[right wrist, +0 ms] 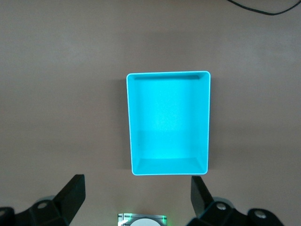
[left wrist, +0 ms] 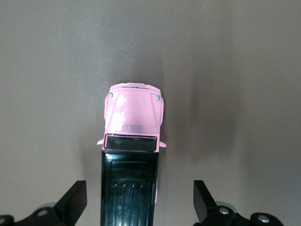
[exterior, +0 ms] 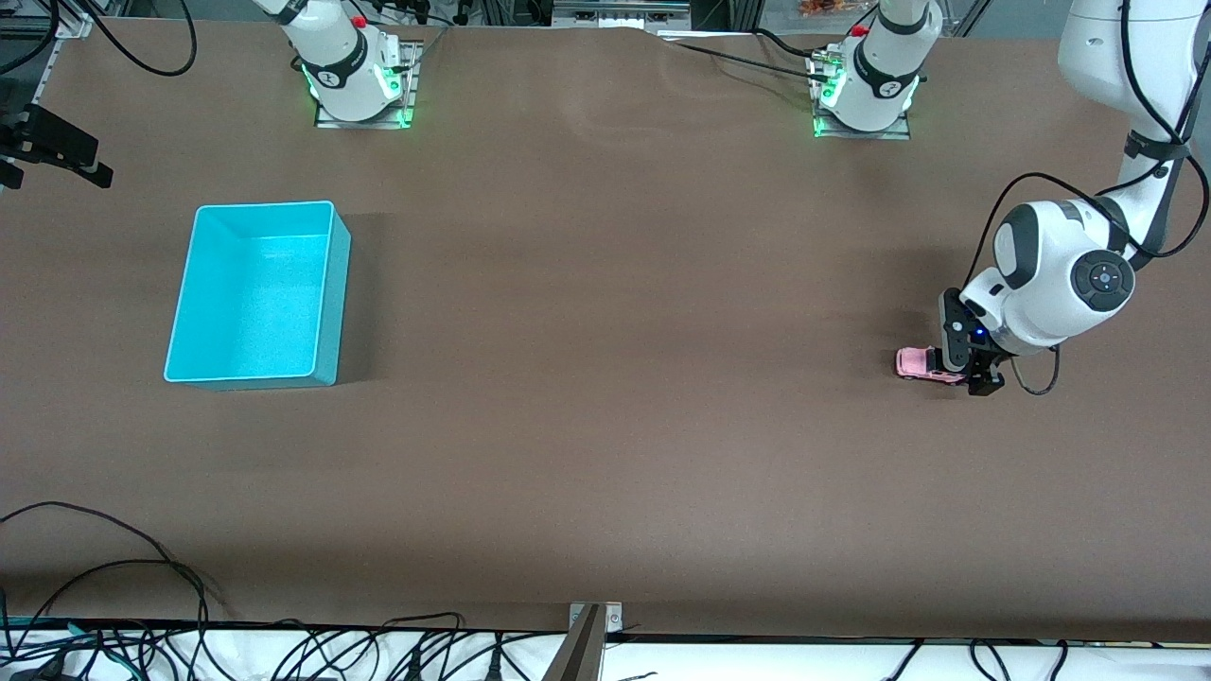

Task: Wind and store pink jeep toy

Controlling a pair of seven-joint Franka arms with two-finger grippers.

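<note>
Pink jeep toy (exterior: 916, 362) rests upright on the table (exterior: 605, 426), well apart from the turquoise bin (exterior: 331, 284), toward the left arm's end. Left gripper (left wrist: 139, 200) straddles its black roof, jaws apart, neither finger touching. Step in hand: grasping for winding; next, closing squarely on the body. Right gripper (right wrist: 137, 197) waits over the bin, jaws apart.

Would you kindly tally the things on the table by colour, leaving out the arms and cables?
Pink: 1, the pink jeep toy, between the open fingers of the left end effector
Turquoise: 1, the bin, empty
Total: 2
</note>
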